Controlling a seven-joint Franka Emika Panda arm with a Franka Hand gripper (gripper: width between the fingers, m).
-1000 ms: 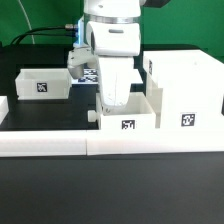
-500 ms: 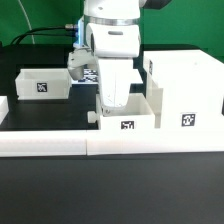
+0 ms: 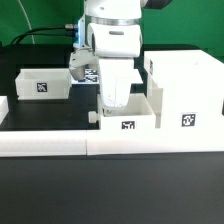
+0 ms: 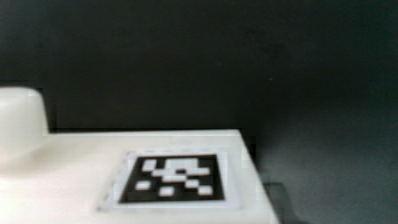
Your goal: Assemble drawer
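A small white drawer tray [image 3: 126, 118] with a tag on its front stands against the tall white shell [image 3: 186, 92] at the exterior view's right. My gripper [image 3: 114, 100] reaches straight down into this tray from above. Its fingertips are hidden behind the tray's wall, so I cannot tell whether they are open or shut. A second tray [image 3: 44, 84] lies at the exterior view's left, apart from the arm. The wrist view shows a white tagged surface [image 4: 178, 178] close up, with a rounded white knob [image 4: 18, 125] beside it and no fingers.
Long low white bars [image 3: 110, 145] run across the front of the table. The marker board [image 3: 88, 73] lies behind the arm. A small white piece [image 3: 3, 108] sits at the exterior view's left edge. Cables hang at the back.
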